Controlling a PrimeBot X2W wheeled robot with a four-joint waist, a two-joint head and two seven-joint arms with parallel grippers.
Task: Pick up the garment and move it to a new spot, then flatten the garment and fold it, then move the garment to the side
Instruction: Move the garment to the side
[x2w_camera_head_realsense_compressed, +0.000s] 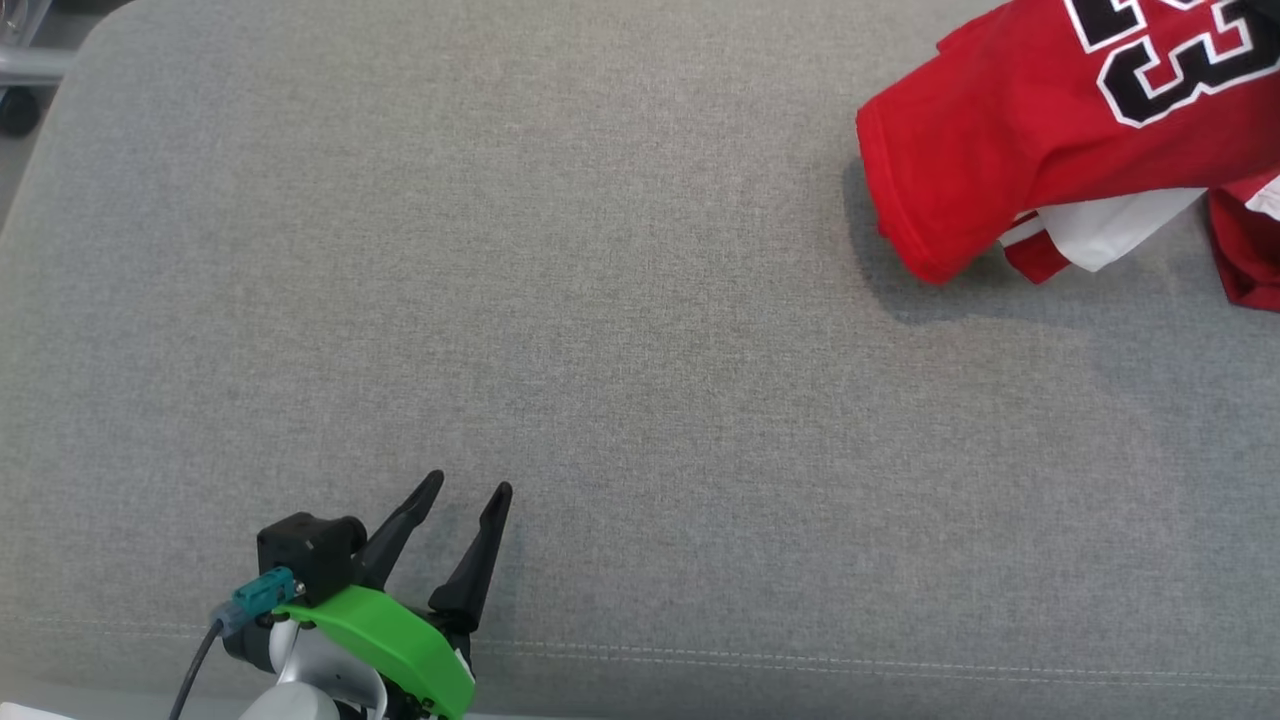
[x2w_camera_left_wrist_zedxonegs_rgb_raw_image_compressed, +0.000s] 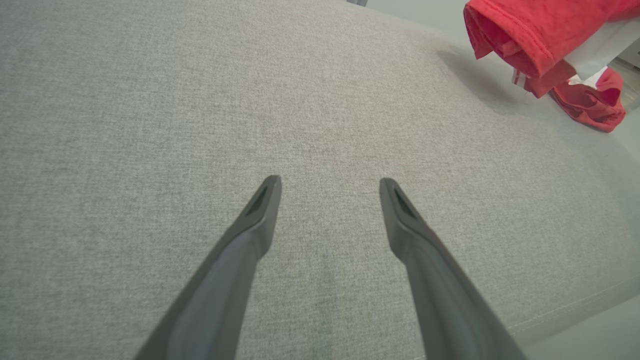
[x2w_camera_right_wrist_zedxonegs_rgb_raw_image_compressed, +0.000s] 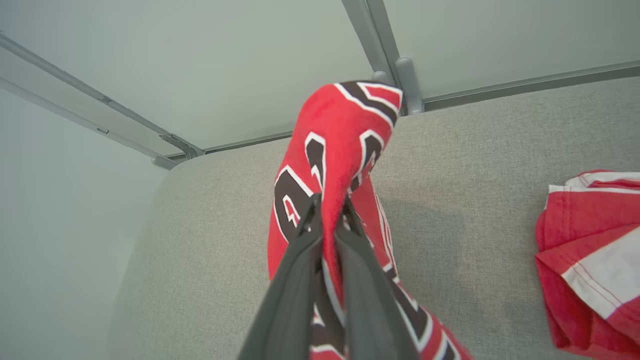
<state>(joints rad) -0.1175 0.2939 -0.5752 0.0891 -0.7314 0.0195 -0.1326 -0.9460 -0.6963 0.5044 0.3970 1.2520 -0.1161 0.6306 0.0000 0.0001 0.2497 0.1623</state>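
The garment (x2w_camera_head_realsense_compressed: 1060, 130) is a red jersey with black and white numerals and white side panels, bunched at the far right of the grey cushion. Part of it is lifted and hangs above the surface, throwing a shadow. In the right wrist view my right gripper (x2w_camera_right_wrist_zedxonegs_rgb_raw_image_compressed: 327, 205) is shut on a pinched fold of the garment (x2w_camera_right_wrist_zedxonegs_rgb_raw_image_compressed: 340, 135), and another red and white garment lies on the cushion to the right. My left gripper (x2w_camera_head_realsense_compressed: 468, 486) stands open near the cushion's front edge, far from the garment (x2w_camera_left_wrist_zedxonegs_rgb_raw_image_compressed: 540, 40), with nothing between its fingers (x2w_camera_left_wrist_zedxonegs_rgb_raw_image_compressed: 262, 200).
The grey fabric cushion (x2w_camera_head_realsense_compressed: 560, 300) spreads across the head view, with a stitched seam along its front edge. A pale wall with grey metal rails (x2w_camera_right_wrist_zedxonegs_rgb_raw_image_compressed: 385, 45) stands behind it. A dark caster wheel (x2w_camera_head_realsense_compressed: 18, 110) sits at the far left corner.
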